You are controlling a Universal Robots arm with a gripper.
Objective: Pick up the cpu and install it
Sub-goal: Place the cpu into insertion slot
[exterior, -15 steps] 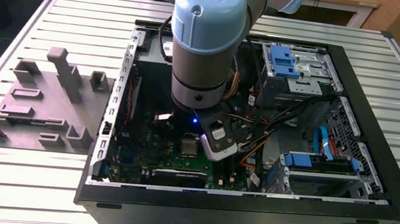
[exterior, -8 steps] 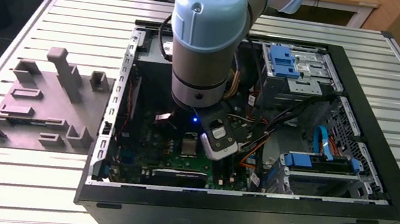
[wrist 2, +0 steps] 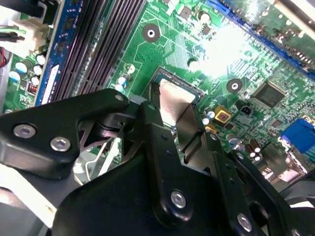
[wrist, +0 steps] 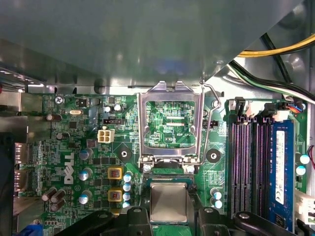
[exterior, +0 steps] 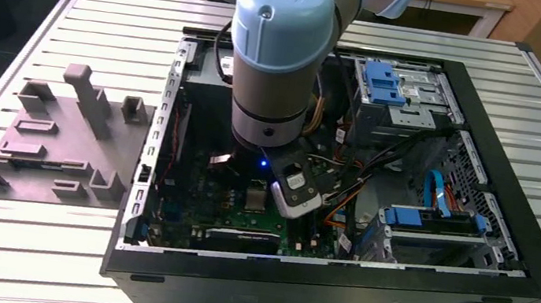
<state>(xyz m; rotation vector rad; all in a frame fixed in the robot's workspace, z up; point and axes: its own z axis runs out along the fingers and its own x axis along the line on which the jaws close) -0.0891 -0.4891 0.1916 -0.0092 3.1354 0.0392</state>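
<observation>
Jaws of the gripper (wrist: 170, 220) sat narrow, pinching the cpu (wrist: 168, 200) by 2 opposite edges, right over the open socket (wrist: 167, 179) on the motherboard (wrist: 74, 147). Just beyond, the load plate (wrist: 170, 123) stood flipped back. Best approach, IMO: keep chip level & square w/ socket, lower straight, no sideways slide.
</observation>
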